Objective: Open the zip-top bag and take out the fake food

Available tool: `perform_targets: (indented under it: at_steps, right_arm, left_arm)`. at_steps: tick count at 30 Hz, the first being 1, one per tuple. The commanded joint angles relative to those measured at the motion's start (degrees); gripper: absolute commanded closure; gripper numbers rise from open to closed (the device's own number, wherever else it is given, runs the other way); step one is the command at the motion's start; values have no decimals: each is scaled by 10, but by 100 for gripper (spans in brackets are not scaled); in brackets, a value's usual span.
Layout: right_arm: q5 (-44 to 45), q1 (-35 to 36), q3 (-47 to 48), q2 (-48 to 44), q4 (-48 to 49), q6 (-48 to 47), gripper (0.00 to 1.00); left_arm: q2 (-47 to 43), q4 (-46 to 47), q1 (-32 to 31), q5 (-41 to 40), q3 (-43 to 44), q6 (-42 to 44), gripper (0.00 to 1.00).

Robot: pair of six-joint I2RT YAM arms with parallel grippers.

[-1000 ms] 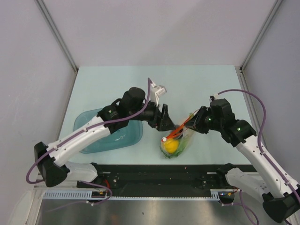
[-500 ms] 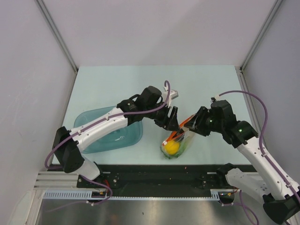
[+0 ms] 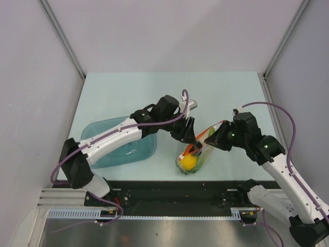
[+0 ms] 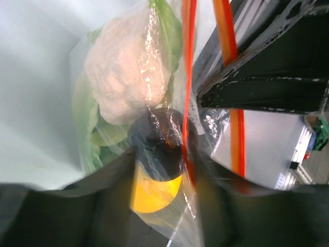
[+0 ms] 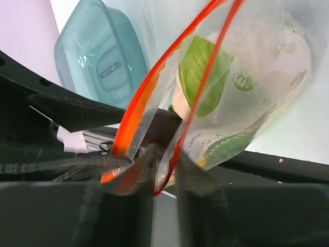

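The clear zip-top bag (image 3: 201, 156) stands near the table's front edge, its red-orange zip strip (image 3: 198, 145) parted into two lips. My right gripper (image 3: 212, 141) is shut on one lip, which shows in the right wrist view (image 5: 163, 175). My left gripper (image 3: 188, 137) is at the bag's mouth from the left. In the left wrist view (image 4: 164, 206) its jaws are apart, straddling one lip of the mouth. Inside the bag are a white cauliflower (image 4: 128, 77), green lettuce (image 4: 85, 128), a dark piece (image 4: 157, 146) and a yellow-orange fruit (image 4: 154, 194). The fruit also shows from above (image 3: 189, 162).
A teal plastic tray (image 3: 100, 136) lies left of the bag, under the left arm; it also shows in the right wrist view (image 5: 97, 56). A black rail (image 3: 175, 190) runs along the table's near edge just below the bag.
My left arm swung right and turned, and its gripper came down to the bag's mouth. My right gripper barely moved.
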Motion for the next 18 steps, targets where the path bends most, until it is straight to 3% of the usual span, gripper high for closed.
perform_targets:
  at_steps: [1,5,6,12,18]
  right_arm:
    - [-9,2,-1,-9,9,4,96]
    - [20,0,56,2,-39,-39,100]
    - [28,-1,70,5,-49,-48,100]
    - [39,-39,111,19,-107,-128,100]
    - [26,-69,142,50,-121,-196,100]
  left_arm:
    - [28,-13,-4,2,42,-4,59]
    - [53,-49,-3,-18,99,1,88]
    - [55,-63,-3,-26,120,1,100]
    - [-11,-42,-3,-159,101,-15,100]
    - [-31,-38,-3,-149,28,-31,100]
